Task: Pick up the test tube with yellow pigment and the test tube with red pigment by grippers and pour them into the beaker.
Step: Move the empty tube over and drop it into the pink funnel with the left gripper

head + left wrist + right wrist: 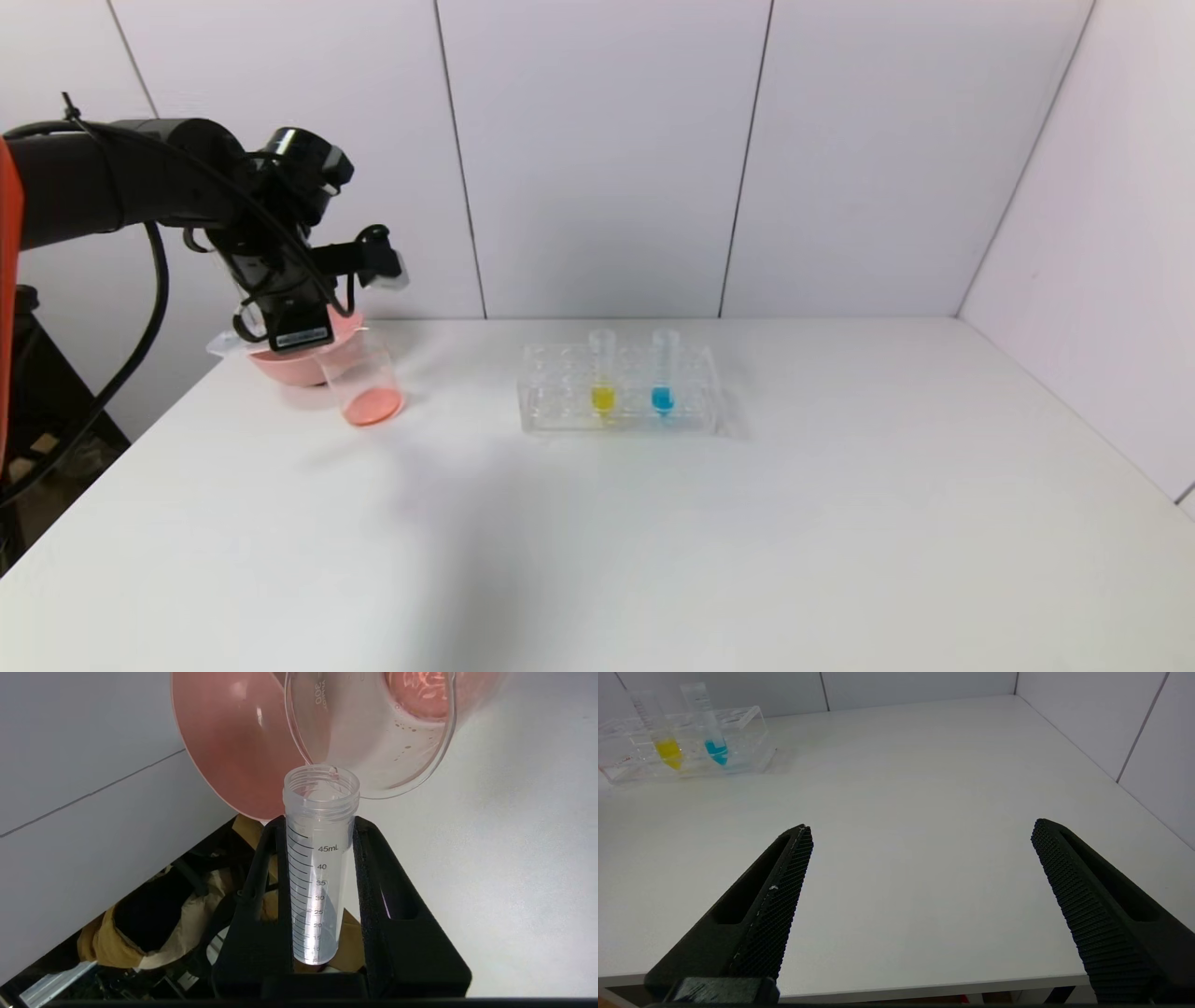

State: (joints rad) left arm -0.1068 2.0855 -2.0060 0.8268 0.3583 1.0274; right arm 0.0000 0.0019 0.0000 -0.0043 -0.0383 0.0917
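Left end effector (317, 891) clamps emptied red-pigment tube (317, 868) — mouth at beaker (373, 732) rim; right end effector (920, 896) wide open, empty.

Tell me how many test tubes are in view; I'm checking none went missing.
3. The yellow-pigment tube and a blue-liquid tube stand side by side in the clear rack. The third, emptied tube is held by the left gripper, tipped at the beaker.

Right gripper (922, 833) jaws wide apart, nothing between them, over bare bench (915, 788). Well beyond one jaw: rack (752, 732) holding yellow tube (663, 737) and blue tube (710, 728).
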